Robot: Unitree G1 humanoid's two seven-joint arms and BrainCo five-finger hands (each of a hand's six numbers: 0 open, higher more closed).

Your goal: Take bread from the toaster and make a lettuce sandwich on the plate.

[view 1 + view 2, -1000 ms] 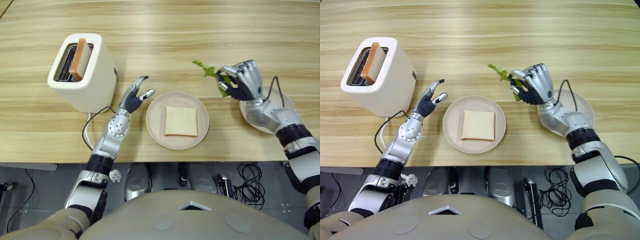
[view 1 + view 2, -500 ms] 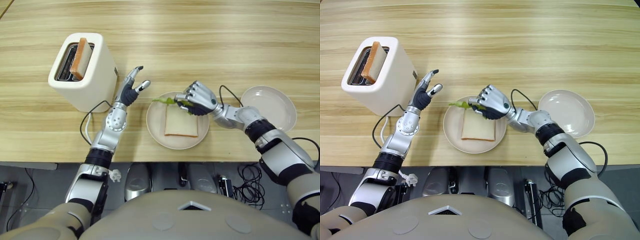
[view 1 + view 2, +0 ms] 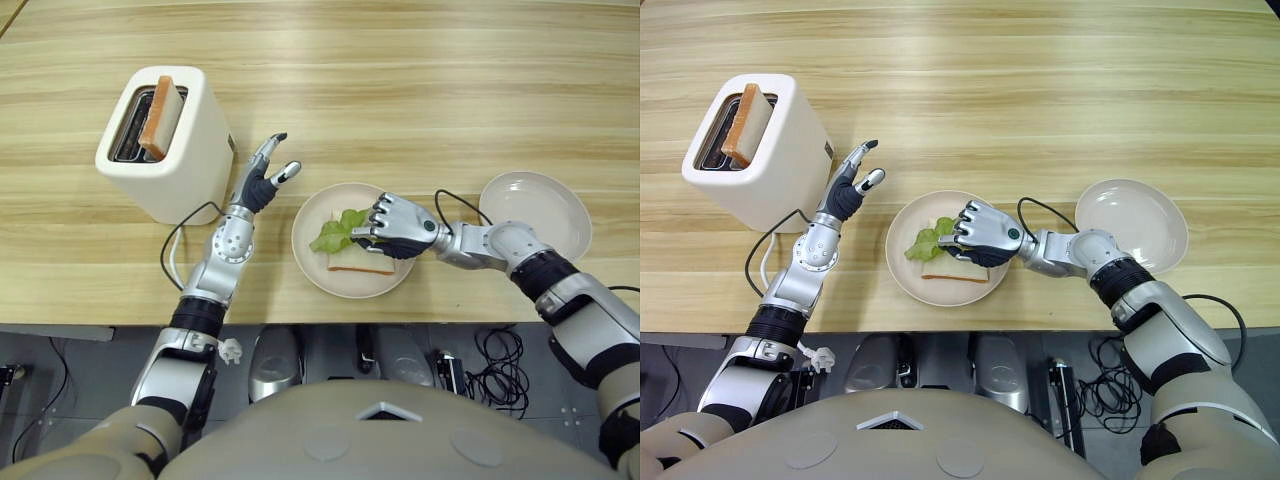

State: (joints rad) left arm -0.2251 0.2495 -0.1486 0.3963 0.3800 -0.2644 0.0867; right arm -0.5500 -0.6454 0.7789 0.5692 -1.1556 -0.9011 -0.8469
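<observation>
The right robot hand [image 3: 400, 225], curled on the lettuce [image 3: 335, 232], sits over the bread slice [image 3: 358, 264] on the plate [image 3: 310, 255]. The lettuce is probably light, limp and easily torn, so pinch it gently near its rib. The left robot hand [image 3: 262, 180] is spread beside the toaster [image 3: 185, 150].

A boxy cream-white plastic toaster [image 3: 190, 155] stands upright at the table's left, with one browned slice of toast [image 3: 160, 115] standing on edge in its right slot and poking above the top. To its right, well apart, lies a round beige plate [image 3: 306, 262] holding a square slice of white bread [image 3: 360, 265] lying flat at its middle. A crinkled green lettuce leaf [image 3: 333, 233] rests across the bread's left part and spills onto the plate, its right end under the curled fingers of the right hand [image 3: 402, 226].
</observation>
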